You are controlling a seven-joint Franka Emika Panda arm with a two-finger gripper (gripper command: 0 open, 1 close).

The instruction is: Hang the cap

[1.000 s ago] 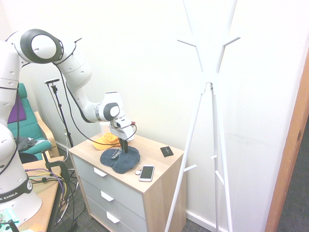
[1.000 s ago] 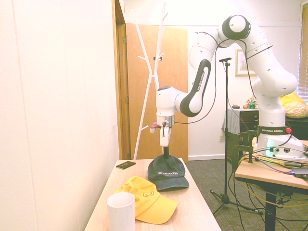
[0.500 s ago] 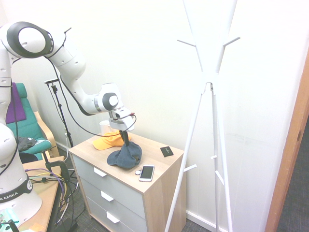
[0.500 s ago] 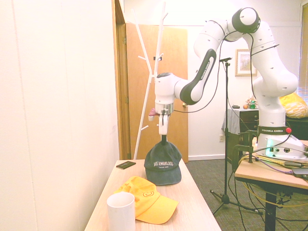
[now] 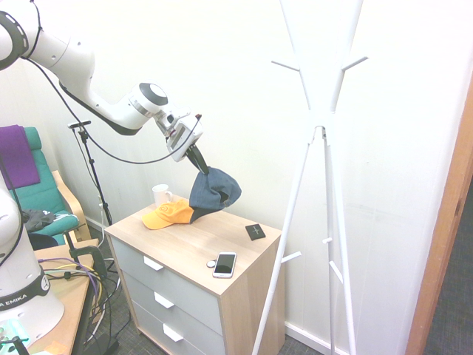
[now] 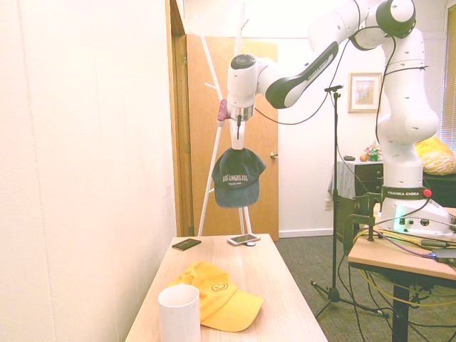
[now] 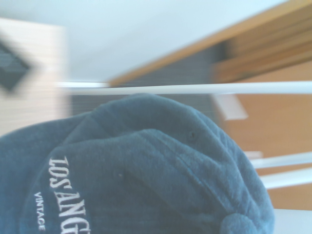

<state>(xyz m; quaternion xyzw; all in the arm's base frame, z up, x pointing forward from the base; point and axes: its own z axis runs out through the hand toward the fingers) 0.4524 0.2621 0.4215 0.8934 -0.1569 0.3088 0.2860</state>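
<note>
Navy cap [image 6: 239, 177] hangs in robot's hand [image 5: 196, 160], gripped by its crown, above table [image 5: 161, 242]. Pick-up done, carry stage prob. in hand; next: move twd. coat rack [image 5: 341, 222], line up w/ a peg [image 5: 285, 66].

My arm [image 6: 303, 77] is white with dark grey rings, black cable along it, "FRANKA EMIKA" on black base band
</note>
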